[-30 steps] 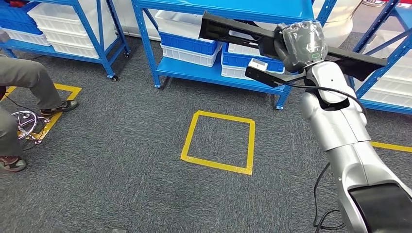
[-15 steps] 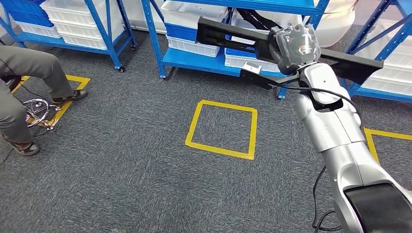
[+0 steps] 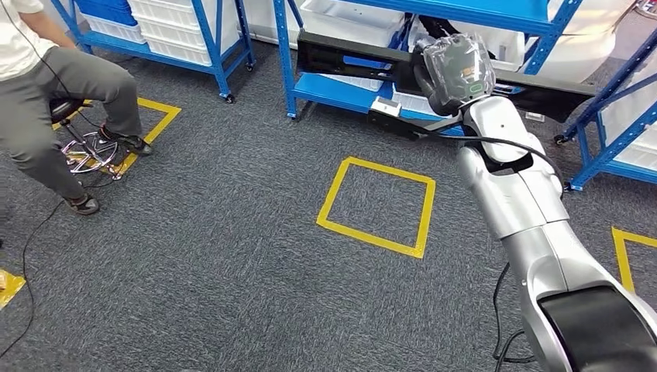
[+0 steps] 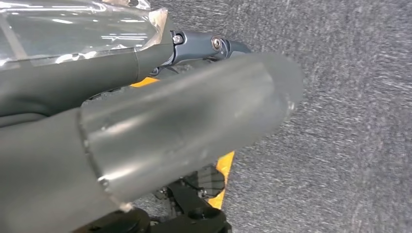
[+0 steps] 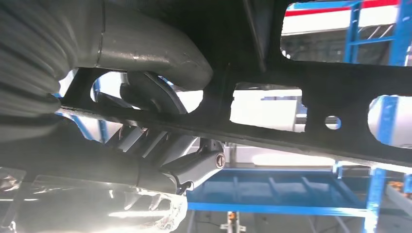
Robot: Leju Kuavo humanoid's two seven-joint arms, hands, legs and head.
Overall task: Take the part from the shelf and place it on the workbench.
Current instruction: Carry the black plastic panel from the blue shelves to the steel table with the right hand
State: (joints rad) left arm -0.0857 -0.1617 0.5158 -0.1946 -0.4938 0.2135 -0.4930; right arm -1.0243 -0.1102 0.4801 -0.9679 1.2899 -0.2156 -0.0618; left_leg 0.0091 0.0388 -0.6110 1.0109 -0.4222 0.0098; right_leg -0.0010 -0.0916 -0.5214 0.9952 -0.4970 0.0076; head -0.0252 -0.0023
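My right hand [image 3: 457, 74] is raised in front of me, wrapped in clear plastic, and grips a long flat black part [image 3: 345, 56] with cut-outs near its middle. The part lies level and stretches to both sides of the hand, in front of the blue shelf [image 3: 341, 89]. In the right wrist view the part [image 5: 316, 97] crosses the picture with my thumb [image 5: 145, 48] curled over it. My left hand [image 4: 145, 111] hangs over the grey carpet with nothing in it, its thumb stretched out.
A yellow tape square [image 3: 377, 205] marks the carpet ahead. A person [image 3: 46, 101] sits on a stool at the left. Blue racks with white and blue bins [image 3: 349, 19] line the back. More yellow tape [image 3: 624, 248] lies at the right.
The whole picture has shifted: the camera has turned left, bringing the seated person further into view. My right hand still holds the black part at the same height.
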